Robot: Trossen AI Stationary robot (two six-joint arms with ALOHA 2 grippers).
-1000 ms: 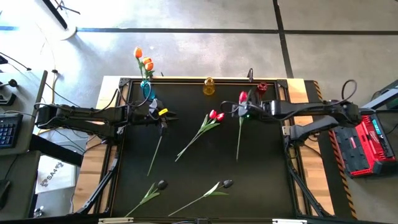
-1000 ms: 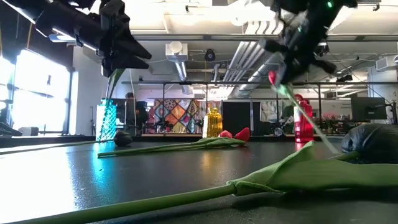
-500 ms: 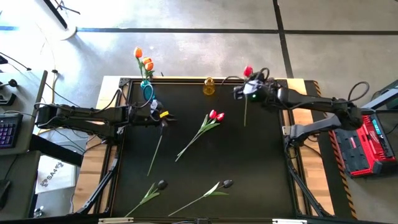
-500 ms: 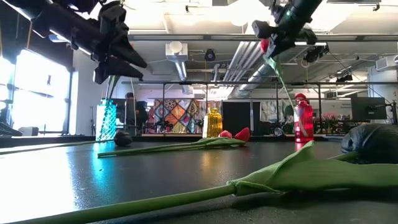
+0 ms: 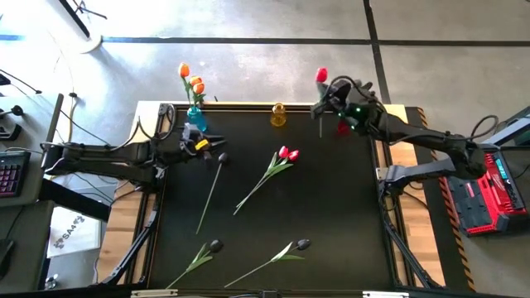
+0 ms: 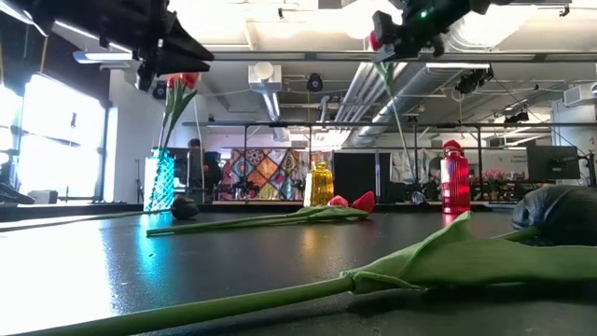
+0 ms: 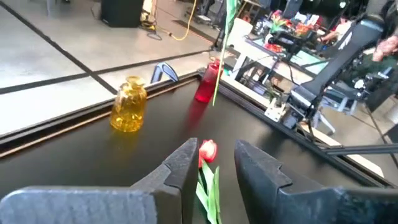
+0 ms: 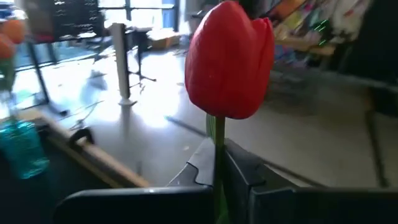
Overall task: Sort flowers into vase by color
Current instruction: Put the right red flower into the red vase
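Right gripper [image 5: 323,106] sits up high at far edge of table [image 5: 348,215], just beside red vase [image 5: 343,127], fingers pinched tight on stem of a red tulip [image 8: 229,59]; head stands upright above the fingers, stem hangs down below. Left gripper [image 5: 217,154] is near far-left corner, beside blue vase [image 5: 196,118] w/ three orange tulips [image 5: 192,81] already in it. Its fingers [image 7: 261,171] stand partly apart in left wrist view, nothing seen clamped btwn them; can't tell from high view if they touch the stem end just beside them. That stem [image 5: 209,192] lies on table, running from left gripper toward near edge, head not made out. Yellow vase [image 5: 278,115] stands at far edge btwn blue & red vases, nothing in it. Mid-table: two red tulips [image 5: 287,154] lie together, heads toward far side, stems slanting to near-left. Near edge: two black tulips, one [image 5: 214,246] left of centre, other [image 5: 302,244] more right, well apart, both lying flat.
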